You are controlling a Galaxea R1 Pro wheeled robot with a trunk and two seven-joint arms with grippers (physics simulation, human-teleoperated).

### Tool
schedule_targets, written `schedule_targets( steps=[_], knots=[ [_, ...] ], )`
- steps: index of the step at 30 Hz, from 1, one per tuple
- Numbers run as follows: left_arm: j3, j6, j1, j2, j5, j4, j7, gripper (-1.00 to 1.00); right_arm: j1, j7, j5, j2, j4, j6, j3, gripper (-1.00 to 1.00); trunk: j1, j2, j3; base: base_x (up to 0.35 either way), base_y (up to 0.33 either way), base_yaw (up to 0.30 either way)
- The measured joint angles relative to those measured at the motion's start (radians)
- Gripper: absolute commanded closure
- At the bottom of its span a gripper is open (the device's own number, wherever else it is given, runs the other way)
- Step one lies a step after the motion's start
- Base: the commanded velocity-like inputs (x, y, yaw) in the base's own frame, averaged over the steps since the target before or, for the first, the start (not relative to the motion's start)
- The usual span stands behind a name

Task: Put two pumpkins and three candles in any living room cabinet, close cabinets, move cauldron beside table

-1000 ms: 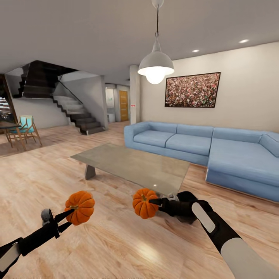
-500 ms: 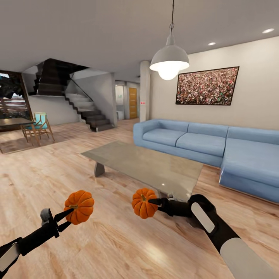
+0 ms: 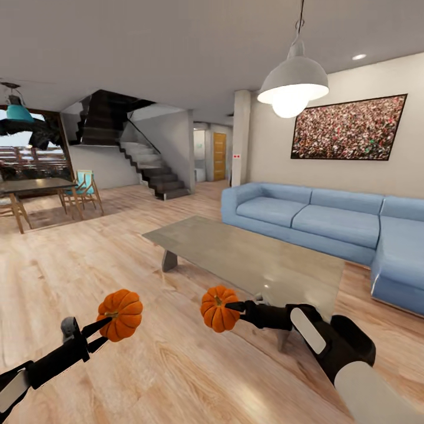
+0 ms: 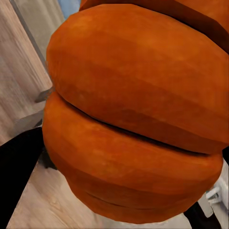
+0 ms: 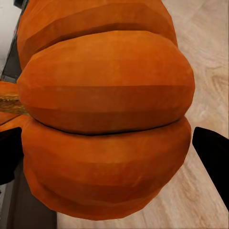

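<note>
Carrying one round ribbed orange pumpkin clamped in my left tool and another in my right tool, both above the wooden floor, stems facing up towards my head camera.

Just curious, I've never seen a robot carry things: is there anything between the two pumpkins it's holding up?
Nothing. In the head view the left pumpkin and right pumpkin hang apart, with bare wooden floor behind the gap.
</note>
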Motion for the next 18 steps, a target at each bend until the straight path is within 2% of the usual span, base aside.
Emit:
schedule_targets(
  steps=[7,18],
  knots=[
    [0.0,0.0,0.001,0.011,0.0,0.0,-0.001,1.0,0.0,0.0,0.002,0.0,0.0,-0.001,0.0,1.0,0.0,0.0,0.0,0.301,0.198,0.29],
    [0.001,0.0,0.0,0.014,0.001,0.0,-0.001,1.0,0.0,0.0,0.001,0.006,0.001,-0.001,0.015,1.0,0.0,0.0,0.0,0.301,0.194,0.291]
  ],
)
